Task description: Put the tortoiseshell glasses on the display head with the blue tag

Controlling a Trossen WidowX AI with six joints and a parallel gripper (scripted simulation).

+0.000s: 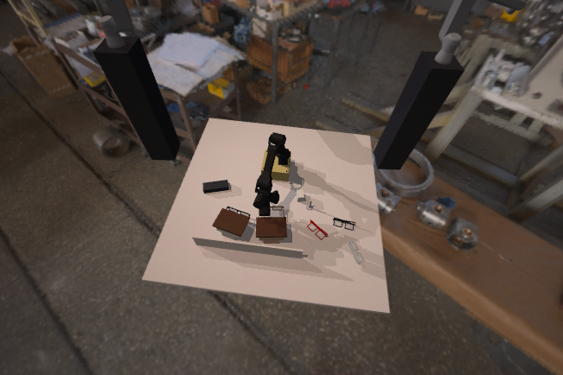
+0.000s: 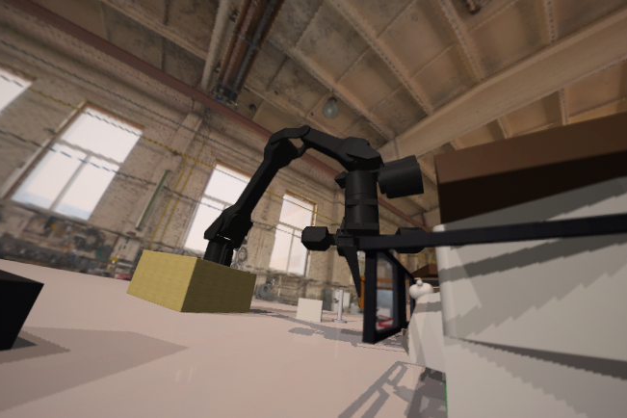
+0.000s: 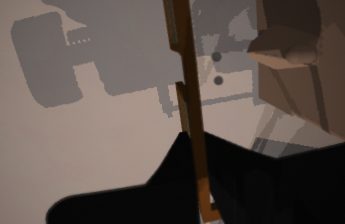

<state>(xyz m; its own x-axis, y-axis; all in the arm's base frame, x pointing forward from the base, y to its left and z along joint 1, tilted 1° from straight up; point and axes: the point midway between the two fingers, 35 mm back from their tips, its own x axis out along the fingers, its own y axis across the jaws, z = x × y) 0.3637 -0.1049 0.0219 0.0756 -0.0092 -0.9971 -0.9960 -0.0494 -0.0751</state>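
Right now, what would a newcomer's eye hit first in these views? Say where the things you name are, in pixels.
Probably the black arm point(image 1: 267, 165) point(image 2: 254, 196), reaching from its yellow base block point(image 1: 283, 175) point(image 2: 220, 290) toward two brown-topped heads. Next, the red glasses point(image 1: 316, 229), lying to the right of the heads in the top view. In the wrist view, the orange-brown frame point(image 3: 195, 110) runs down to the gripper point(image 3: 190, 138).
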